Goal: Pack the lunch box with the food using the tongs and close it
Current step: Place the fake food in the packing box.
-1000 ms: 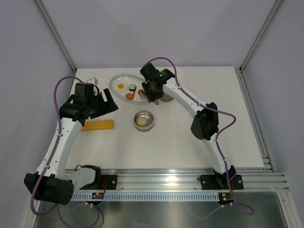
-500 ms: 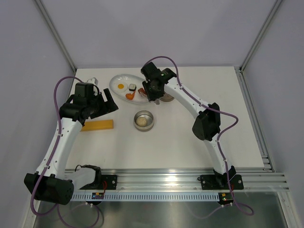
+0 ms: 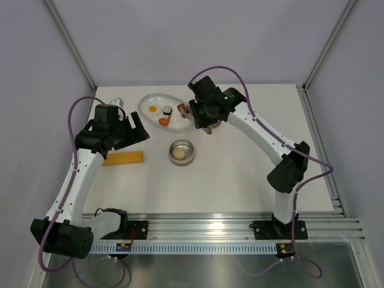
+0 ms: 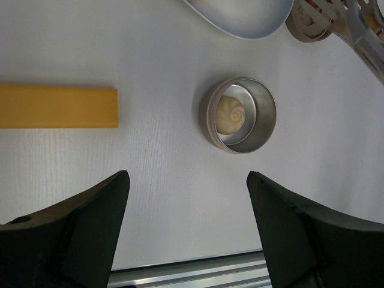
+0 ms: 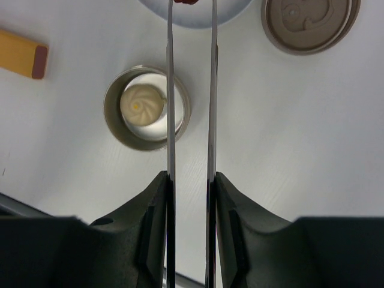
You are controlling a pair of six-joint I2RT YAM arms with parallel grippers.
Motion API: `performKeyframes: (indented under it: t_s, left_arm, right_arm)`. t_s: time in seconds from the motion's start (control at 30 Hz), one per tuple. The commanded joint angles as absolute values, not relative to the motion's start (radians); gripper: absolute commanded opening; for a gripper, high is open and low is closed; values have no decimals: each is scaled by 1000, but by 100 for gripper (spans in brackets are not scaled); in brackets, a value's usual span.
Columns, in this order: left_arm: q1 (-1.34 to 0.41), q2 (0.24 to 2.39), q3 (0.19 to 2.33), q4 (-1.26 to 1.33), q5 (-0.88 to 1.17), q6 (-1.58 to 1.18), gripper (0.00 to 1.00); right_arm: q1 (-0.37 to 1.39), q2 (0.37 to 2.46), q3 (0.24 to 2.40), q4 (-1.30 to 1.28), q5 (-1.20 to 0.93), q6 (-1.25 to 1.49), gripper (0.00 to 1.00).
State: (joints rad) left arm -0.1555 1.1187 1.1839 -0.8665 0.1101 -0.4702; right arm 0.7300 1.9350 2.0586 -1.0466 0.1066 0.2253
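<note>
The lunch box point(image 3: 181, 152), a round steel tin, stands mid-table with a beige ball point(image 5: 143, 103) of food inside. Its grey-brown lid point(image 5: 311, 24) lies apart, to the right of the white plate point(image 3: 147, 102). My right gripper point(image 5: 191, 180) is shut on the tongs point(image 5: 170, 90), whose two arms run toward the plate, only the left one over the tin's right rim. A reddish-brown sausage point(image 3: 182, 110) sits between the tongs' tips. On the plate lie a fried egg point(image 3: 152, 109), a sushi roll point(image 3: 167, 110) and an orange chunk point(image 3: 163, 122). My left gripper point(image 4: 187, 180) hangs open and holds nothing, left of the tin.
A yellow block point(image 3: 123, 158) lies flat left of the tin, below the left gripper. The metal rail point(image 3: 204, 228) with the arm bases runs along the near table edge. Frame posts stand at the far corners.
The right arm's elbow has swung out to the right and its wrist has turned and shifted slightly right, carrying the tongs and sausage. The left arm has not moved.
</note>
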Motion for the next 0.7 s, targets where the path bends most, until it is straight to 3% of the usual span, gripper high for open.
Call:
performKeyframes:
  t_s: [0.0,0.3,0.67]
  left_arm:
    - [-152,1095,1200,-844,127,-468,83]
    - [-152,1097,1204,-836,155,-479,82]
    - [-150,1092,1216,-839,163,-477,82]
  right_arm:
    - [782,1826,1968,-1003,140,245,22]
    - [861,1628,1786,-1026,163,319,22]
    - [900,1600,1680,-1034,124,348,22]
